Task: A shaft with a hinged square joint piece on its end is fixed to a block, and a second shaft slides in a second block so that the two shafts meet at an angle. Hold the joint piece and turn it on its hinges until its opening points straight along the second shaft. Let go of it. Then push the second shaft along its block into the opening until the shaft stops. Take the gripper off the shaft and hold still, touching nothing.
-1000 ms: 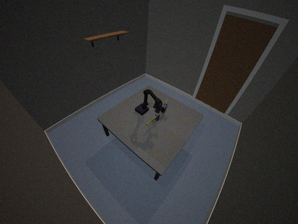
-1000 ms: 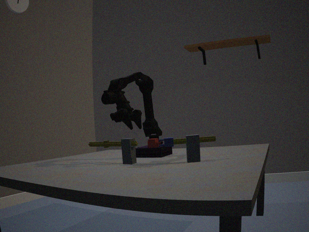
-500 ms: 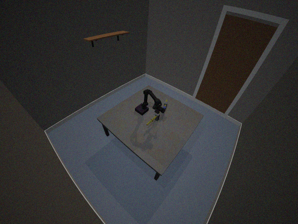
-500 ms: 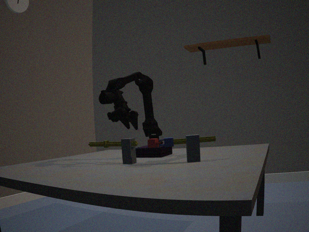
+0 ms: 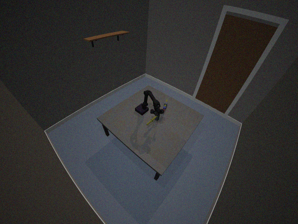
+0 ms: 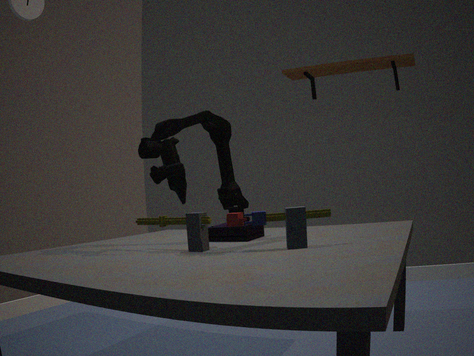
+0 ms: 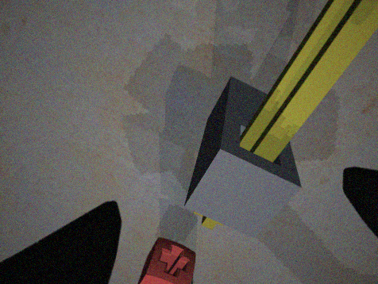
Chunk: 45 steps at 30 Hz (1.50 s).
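The open hand (image 5: 157, 118) (image 6: 183, 201) (image 7: 230, 196) was above the table (image 5: 178, 134) (image 6: 237, 275) (image 7: 71, 99), holding nothing.
A wooden shelf (image 5: 106, 35) (image 6: 352, 66) was on the wall; two grey blocks (image 6: 197, 231) (image 7: 242, 190) stood upright.

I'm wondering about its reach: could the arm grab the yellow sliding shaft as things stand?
Probably yes: the end effector is open above it, and the yellow shaft sticks out unobstructed.

Arm arched up & over, wrist bent, tool (image 5: 157, 117) (image 6: 183, 202) (image 7: 230, 196) pointing down, fingers wide apart w/ nothing btwn.
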Each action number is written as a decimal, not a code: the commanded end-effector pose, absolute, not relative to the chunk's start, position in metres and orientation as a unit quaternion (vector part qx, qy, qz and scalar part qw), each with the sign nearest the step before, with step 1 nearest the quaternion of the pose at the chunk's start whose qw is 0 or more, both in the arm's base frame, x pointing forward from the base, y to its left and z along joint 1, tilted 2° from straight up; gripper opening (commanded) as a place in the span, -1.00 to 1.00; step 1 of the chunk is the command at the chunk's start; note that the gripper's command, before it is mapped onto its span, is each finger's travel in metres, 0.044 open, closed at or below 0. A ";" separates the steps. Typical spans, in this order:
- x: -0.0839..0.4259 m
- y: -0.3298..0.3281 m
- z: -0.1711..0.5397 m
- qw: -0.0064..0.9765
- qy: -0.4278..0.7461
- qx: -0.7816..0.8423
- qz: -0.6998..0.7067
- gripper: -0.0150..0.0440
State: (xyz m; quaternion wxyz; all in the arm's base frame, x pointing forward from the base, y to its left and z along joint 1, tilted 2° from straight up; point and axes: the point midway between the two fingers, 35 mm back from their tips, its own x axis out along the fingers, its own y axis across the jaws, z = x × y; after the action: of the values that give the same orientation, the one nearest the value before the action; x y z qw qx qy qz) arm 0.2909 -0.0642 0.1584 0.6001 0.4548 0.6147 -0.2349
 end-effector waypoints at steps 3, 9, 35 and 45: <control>0.291 -0.095 0.158 0.653 0.629 0.372 -0.200 1.00; 0.288 -0.125 0.159 0.694 0.640 0.286 -0.165 1.00; 0.265 -0.212 0.167 0.725 0.688 0.006 -0.044 1.00; 0.266 -0.214 0.152 0.715 0.671 0.123 -0.153 1.00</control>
State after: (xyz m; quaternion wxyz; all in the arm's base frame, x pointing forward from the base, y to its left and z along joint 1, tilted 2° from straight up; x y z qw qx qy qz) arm 0.2668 -0.2129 0.1588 0.7226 0.0854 0.6758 -0.1179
